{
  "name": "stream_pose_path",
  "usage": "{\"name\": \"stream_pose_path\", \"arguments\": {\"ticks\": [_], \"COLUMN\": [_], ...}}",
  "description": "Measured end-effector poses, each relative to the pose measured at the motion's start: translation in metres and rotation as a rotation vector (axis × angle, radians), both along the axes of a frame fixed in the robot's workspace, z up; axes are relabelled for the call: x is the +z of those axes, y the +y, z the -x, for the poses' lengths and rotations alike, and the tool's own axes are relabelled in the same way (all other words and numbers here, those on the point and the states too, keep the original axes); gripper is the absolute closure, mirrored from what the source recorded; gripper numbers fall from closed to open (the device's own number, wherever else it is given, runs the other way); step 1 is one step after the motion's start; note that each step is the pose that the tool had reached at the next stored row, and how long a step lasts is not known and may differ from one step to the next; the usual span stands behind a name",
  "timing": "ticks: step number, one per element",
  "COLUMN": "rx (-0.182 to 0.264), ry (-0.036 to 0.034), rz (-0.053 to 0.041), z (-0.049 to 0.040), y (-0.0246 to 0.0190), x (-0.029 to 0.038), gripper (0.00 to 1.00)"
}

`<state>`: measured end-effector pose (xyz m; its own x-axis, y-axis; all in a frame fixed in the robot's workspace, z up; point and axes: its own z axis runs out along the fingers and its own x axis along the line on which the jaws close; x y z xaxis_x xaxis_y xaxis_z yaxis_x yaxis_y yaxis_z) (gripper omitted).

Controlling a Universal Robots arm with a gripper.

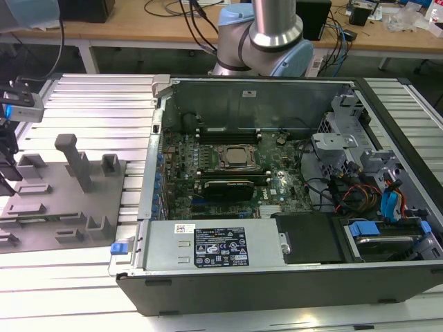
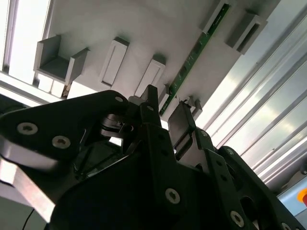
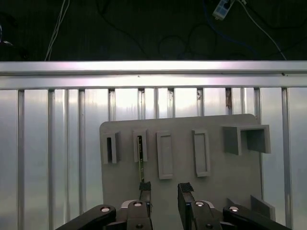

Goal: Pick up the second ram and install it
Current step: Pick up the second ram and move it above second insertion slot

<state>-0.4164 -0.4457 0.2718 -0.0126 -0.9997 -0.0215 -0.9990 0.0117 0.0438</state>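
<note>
Gripper (image 3: pixel 165 188) facing downward, two black fingers (image 3: pixel 145 189) parted, gap between; arm base (image 1: pixel 266 34) upright in exterior view.

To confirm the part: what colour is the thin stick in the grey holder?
Green; the stick shows best in the second wrist view.

second ram (image 2: pixel 194 60) (image 3: pixel 141 167), long narrow green circuit stick, on edge, slotted into grey holder plate (image 3: pixel 220 191)

The slatted metal table (image 1: pixel 90 97) carries a grey fixture plate (image 1: pixel 104 197) and computer case (image 1: pixel 277 285).
</note>
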Motion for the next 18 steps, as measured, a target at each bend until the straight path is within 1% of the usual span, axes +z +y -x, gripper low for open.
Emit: {"name": "stream_pose_path", "arguments": {"ticks": [11, 16, 18], "rx": [0.000, 0.000, 0.000], "ry": [0.0000, 0.0000, 0.0001], "rz": [0.0000, 0.0000, 0.0000], "z": [0.0000, 0.0000, 0.0000], "y": [0.0000, 0.0000, 0.0000], "x": [-0.0085, -0.0143, -0.0155], "gripper": [0.64, 0.64, 0.64]}}
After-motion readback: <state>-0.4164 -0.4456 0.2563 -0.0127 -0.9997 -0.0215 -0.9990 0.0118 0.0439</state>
